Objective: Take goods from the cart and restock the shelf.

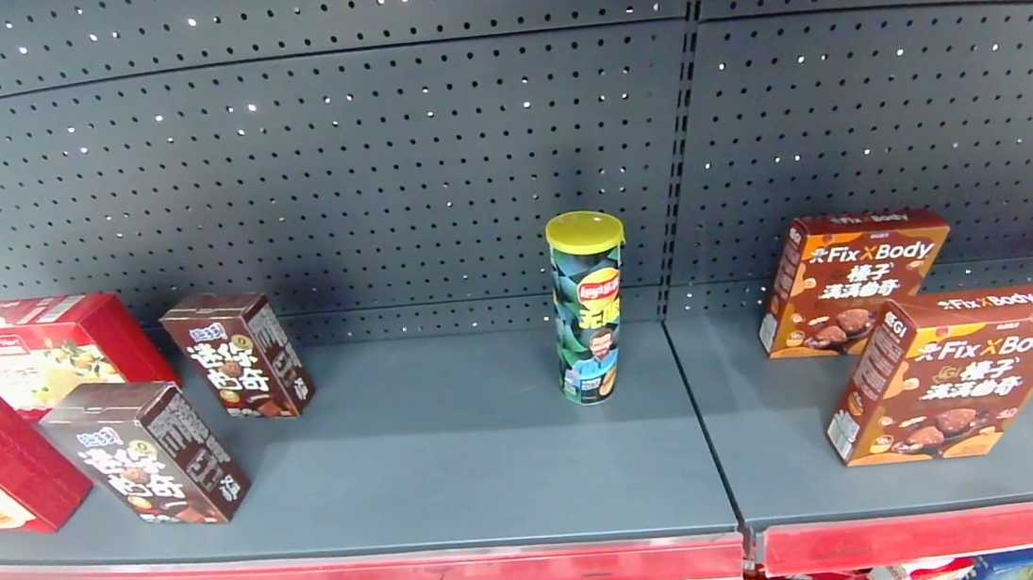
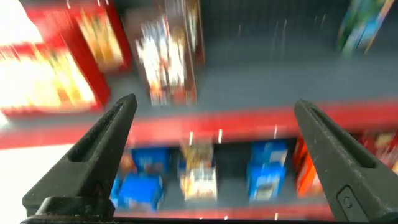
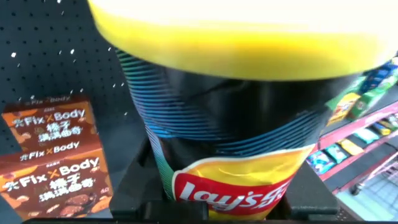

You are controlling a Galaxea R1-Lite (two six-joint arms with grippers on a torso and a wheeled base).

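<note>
The right pincer (image 3: 230, 202) is closed around the lower body of a chip can (image 3: 249, 112), its yellow lid uppermost and close to the wrist camera, with orange-brown boxes (image 3: 53, 155) off behind it. The left pincer (image 2: 214, 106) is spread wide and holds nothing, facing the red front edge of the shelf (image 1: 458, 466). A second can (image 1: 589, 307) stands upright on the shelf near the back panel. Such a tube is likely light and fairly stiff, yet its thin wall may dent under hard squeezing and its glossy wrap may slip; the best hold is around the mid or lower body, never by the snap-on lid, keeping it upright
</note>
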